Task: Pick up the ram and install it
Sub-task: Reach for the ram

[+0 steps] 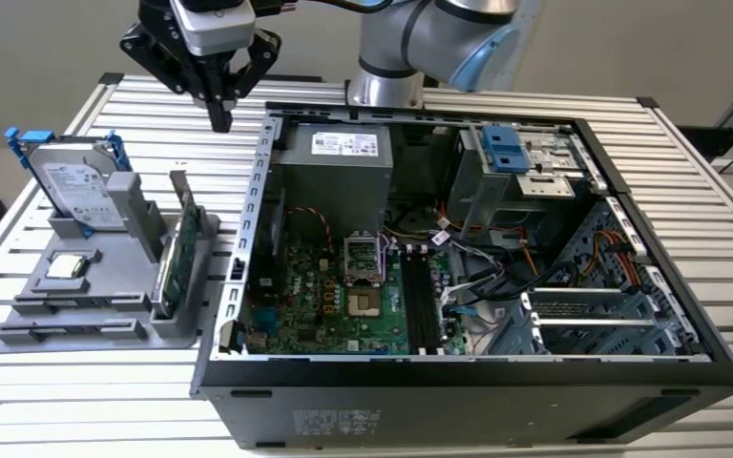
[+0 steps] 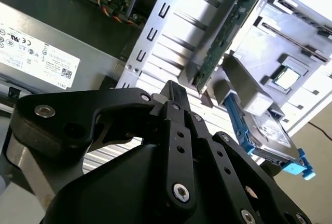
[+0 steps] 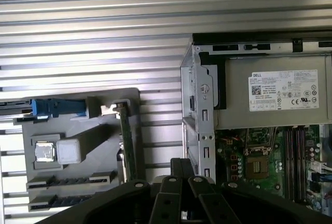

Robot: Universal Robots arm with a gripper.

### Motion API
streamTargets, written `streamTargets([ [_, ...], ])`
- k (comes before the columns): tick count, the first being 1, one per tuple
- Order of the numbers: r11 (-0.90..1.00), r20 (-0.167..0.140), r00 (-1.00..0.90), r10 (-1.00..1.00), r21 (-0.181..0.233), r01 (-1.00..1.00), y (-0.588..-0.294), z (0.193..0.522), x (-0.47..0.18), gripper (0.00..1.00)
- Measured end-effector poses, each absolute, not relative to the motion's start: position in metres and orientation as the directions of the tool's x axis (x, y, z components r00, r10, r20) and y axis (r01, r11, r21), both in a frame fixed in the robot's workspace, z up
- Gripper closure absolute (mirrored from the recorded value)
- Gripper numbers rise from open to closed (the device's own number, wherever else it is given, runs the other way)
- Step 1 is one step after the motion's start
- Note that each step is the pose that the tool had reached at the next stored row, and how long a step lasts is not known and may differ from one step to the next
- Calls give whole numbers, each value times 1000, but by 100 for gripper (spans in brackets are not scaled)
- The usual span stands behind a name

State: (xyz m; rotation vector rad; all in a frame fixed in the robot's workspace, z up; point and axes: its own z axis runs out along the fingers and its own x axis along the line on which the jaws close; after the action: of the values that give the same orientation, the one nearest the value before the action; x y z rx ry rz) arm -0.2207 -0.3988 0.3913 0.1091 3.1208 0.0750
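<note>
Slatted metal table [image 1: 125,105] under everything. Open computer case [image 1: 469,401] fills the centre and right of the exterior view. Gray parts rack [image 1: 87,339] sits at middle left. My gripper [image 1: 221,122] hangs at upper left, above bare table beside the case's rear corner, fingers pressed together, holding nothing. Silver hard drive [image 1: 80,186] stands in the rack, and a green card [image 1: 186,253] stands upright on its right side. The ram [image 3: 65,181] is a long, narrow dark strip with a row of small dark blocks. It lies in the rack's rail at the first wrist view's lower left, well apart from my gripper.
</note>
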Motion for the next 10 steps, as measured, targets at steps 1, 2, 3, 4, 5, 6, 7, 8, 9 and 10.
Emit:
streamTargets([
  [1,996,-16,-997,70,49,69,-399,391,-221,100],
  [2,996,-16,-997,70,49,69,-399,391,-222,100],
  [3,996,-16,-997,70,49,69,-399,391,-223,100],
  [4,996,-16,-997,70,49,69,-399,391,-223,100],
  [5,996,-16,-997,70,49,69,-399,391,-224,100],
  [6,996,-16,-997,70,49,69,-399,391,-224,100],
  [7,996,-16,-997,70,49,69,-399,391,-225,100],
  [8,996,-16,-997,70,49,69,-399,391,-226,100],
  [9,996,-16,-997,70,49,69,-399,391,-226,100],
  [10,996,-16,-997,70,49,69,-399,391,-227,100],
])
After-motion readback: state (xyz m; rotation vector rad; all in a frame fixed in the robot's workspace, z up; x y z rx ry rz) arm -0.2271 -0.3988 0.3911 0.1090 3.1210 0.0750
